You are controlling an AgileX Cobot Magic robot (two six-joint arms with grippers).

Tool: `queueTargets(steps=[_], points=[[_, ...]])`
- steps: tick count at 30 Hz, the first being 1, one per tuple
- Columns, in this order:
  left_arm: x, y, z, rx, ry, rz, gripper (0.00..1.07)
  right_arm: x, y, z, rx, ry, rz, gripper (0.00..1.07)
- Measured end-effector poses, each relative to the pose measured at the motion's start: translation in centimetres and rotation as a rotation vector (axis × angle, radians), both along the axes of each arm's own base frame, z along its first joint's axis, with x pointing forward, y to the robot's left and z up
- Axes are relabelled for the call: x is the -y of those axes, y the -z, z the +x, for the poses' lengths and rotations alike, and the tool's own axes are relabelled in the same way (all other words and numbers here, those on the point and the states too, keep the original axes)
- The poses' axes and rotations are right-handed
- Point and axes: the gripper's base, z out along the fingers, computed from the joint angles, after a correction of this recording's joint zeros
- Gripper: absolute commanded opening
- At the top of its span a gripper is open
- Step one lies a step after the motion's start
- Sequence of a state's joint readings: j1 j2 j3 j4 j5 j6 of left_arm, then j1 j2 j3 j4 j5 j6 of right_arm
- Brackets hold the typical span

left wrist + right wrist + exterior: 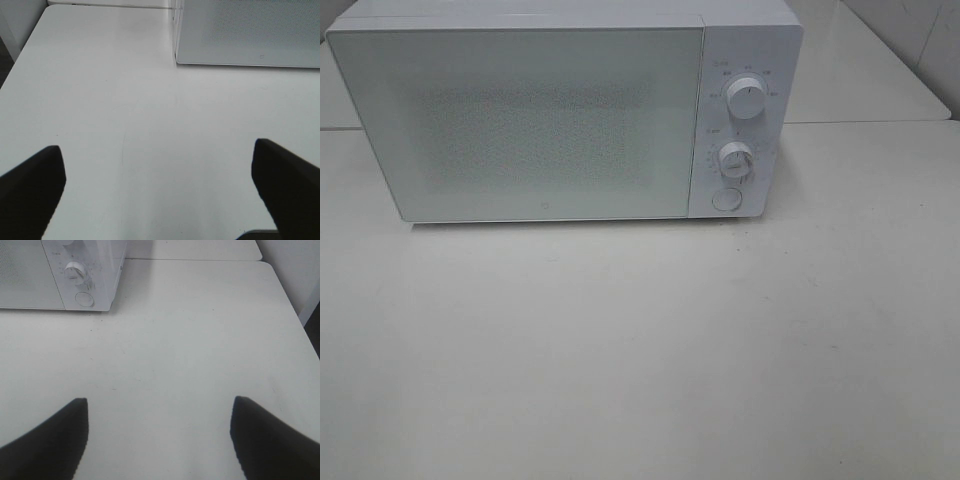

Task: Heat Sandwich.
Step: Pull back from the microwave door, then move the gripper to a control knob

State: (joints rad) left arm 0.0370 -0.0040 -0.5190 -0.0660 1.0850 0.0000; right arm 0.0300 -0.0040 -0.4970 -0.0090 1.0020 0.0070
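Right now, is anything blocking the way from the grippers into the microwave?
Yes: the microwave door is shut. Nothing visible lies between it and the open left gripper or right gripper. No sandwich is in view.

A matte white table [640, 360] bears one white microwave oven [520, 120], standing flat on its far part, a little left of the middle, its shut door facing the near edge, and a second white tabletop [865, 75] adjoins it behind the seam.
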Motion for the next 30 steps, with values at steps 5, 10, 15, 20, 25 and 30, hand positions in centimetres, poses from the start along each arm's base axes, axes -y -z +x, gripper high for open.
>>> queueTargets(steps=[5, 10, 15, 20, 25, 30], points=[[0.0, 0.0, 0.0, 0.0, 0.0, 0.0, 0.96, 0.0, 0.0, 0.0, 0.001, 0.0, 0.0, 0.76], [0.0, 0.0, 0.0, 0.0, 0.0, 0.0, 0.96, 0.0, 0.0, 0.0, 0.001, 0.0, 0.0, 0.76], [0.0, 0.0, 0.0, 0.0, 0.0, 0.0, 0.96, 0.0, 0.0, 0.0, 0.001, 0.0, 0.0, 0.76], [0.0, 0.0, 0.0, 0.0, 0.0, 0.0, 0.96, 0.0, 0.0, 0.0, 0.001, 0.0, 0.0, 0.76], [0.0, 0.0, 0.0, 0.0, 0.0, 0.0, 0.96, -0.1, 0.0, 0.0, 0.001, -0.005, 0.008, 0.76], [0.0, 0.0, 0.0, 0.0, 0.0, 0.0, 0.96, -0.1, -1.3, -0.4, 0.061, -0.005, 0.01, 0.76]])
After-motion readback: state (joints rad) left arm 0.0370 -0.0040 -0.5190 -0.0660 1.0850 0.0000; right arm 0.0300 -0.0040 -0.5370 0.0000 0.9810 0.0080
